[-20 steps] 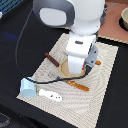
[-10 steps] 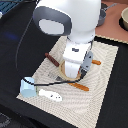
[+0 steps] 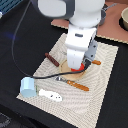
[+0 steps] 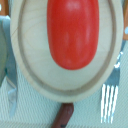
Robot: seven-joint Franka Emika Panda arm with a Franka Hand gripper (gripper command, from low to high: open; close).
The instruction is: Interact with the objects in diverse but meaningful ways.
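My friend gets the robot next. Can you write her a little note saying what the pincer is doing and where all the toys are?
Pincer: its fingers are hidden in both views, so open or shut is unknown. The arm hangs low over the wooden plate.
Red tomato: lying on that plate.
Brown sausage: on the placemat, beside the plate.
Blue cup and white piece: at the mat's near corner.
Done: nothing visibly lifted.
Left: grasp or move a toy.

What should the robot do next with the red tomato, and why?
Probably rise and move away from it. In the wrist view the tomato fills the middle of the wooden plate, so it already looks well placed. The gripper's fingers don't show, so I can't tell whether it is open yet.
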